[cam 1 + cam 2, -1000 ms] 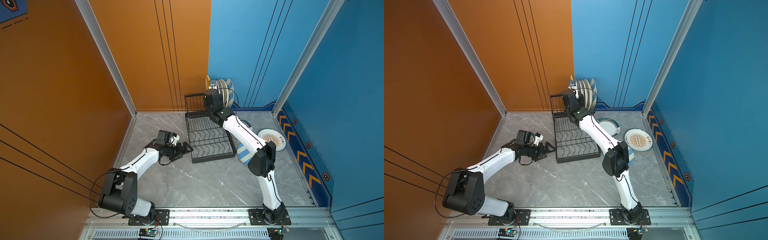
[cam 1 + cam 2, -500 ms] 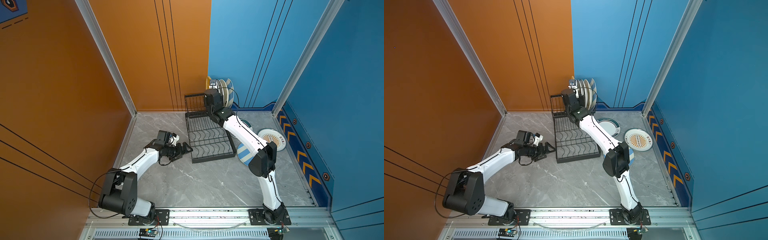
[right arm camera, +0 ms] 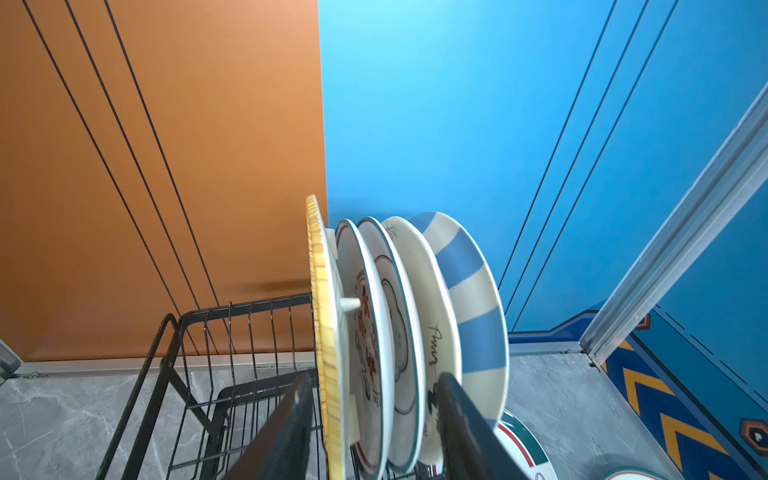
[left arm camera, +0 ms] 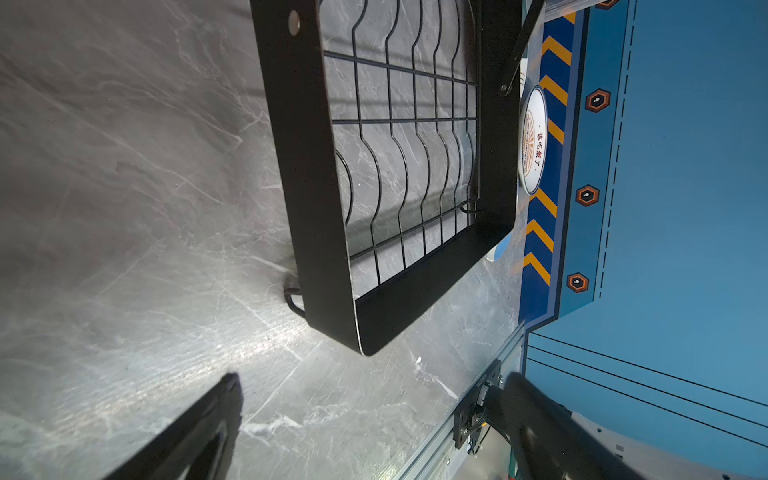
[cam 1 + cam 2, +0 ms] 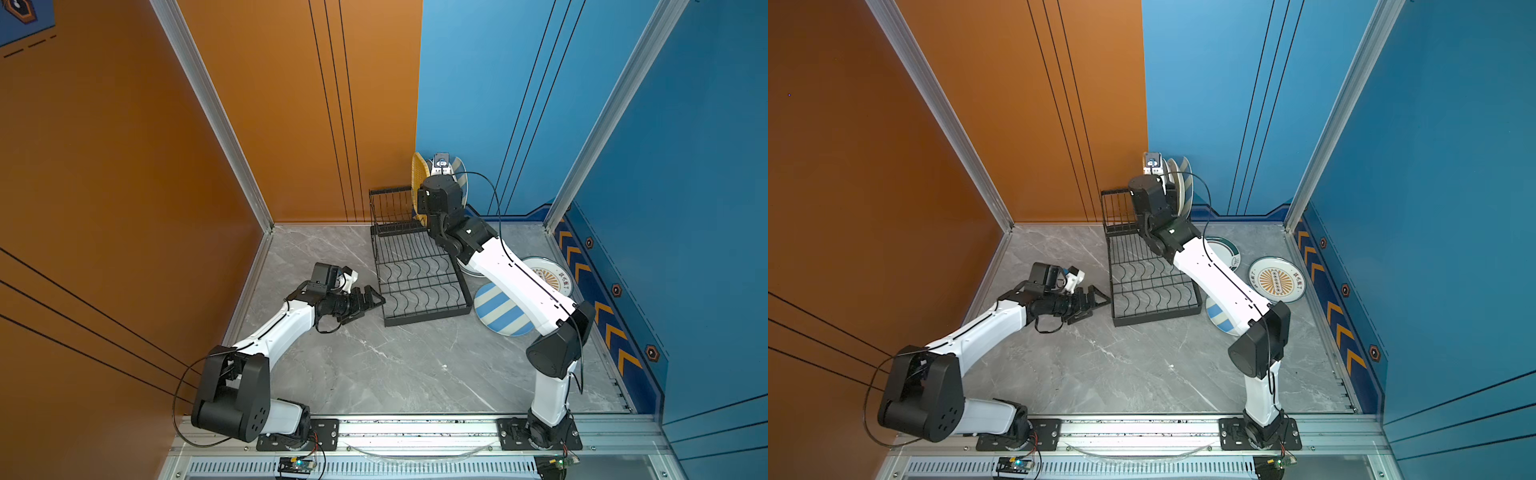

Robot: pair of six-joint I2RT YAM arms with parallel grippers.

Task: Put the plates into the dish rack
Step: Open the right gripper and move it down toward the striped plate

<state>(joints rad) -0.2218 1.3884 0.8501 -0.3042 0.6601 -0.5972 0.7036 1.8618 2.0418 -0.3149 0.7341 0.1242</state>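
Plates (image 3: 365, 332) stand on edge in the raised tier of the dish rack (image 5: 424, 319), five in a row: yellow woven plate (image 3: 322, 316) at one end, then two printed white ones and a cream one, with the racked striped plate (image 3: 469, 299) at the far end. They fan out a little, each tilted toward the orange side. On edge they pack close and each keeps its own gap, likely the reason for this stance. The wavy grid (image 4: 415, 121) of the low tier carries no plate.

Three more lie flat on the tabletop (image 5: 395, 365), beside the rack on the right arm's side: flat striped plate (image 5: 498, 311), sunburst plate (image 5: 1277, 279) and green-rimmed plate (image 5: 1225, 249), the last partly under the right arm (image 5: 511, 274). About five of eight loaded, by my count.

Right pincer (image 3: 376, 378): jaws partway apart, straddling the lower edges of the racked row. One finger is just outside the yellow woven plate, the other in front of the cream one. It grips nothing that I can see; I cannot tell whether it touches a plate.

Left pincer (image 5: 365, 303): jaws wide and holding nothing, low over the tabletop just beside the rack's near corner, well apart from every plate.
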